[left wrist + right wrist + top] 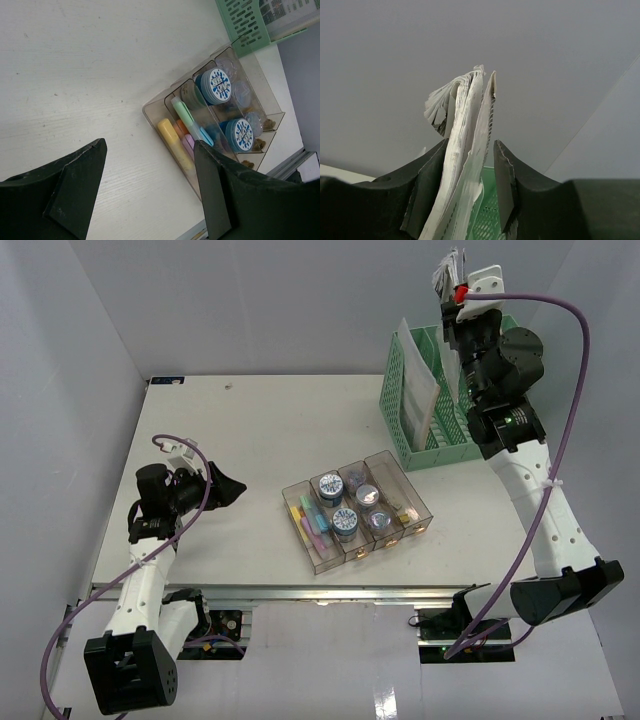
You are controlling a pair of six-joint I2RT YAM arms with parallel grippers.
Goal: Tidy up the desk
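White and flat, the broad rectangular desk [230,440] lies beneath the mint-green mesh file rack [392,380] in the top view: rigid, heavy, nothing you lift. Above the rack your right tool [455,288] is clamped on a pale sheaf of printed papers [445,268]; the left tool [228,490] hovers well left of the rack. Left wrist: that tool [150,165] gapes wide, empty. Right wrist: the sheaf [465,115] looks light and floppy, fanning on top, so hold it low.
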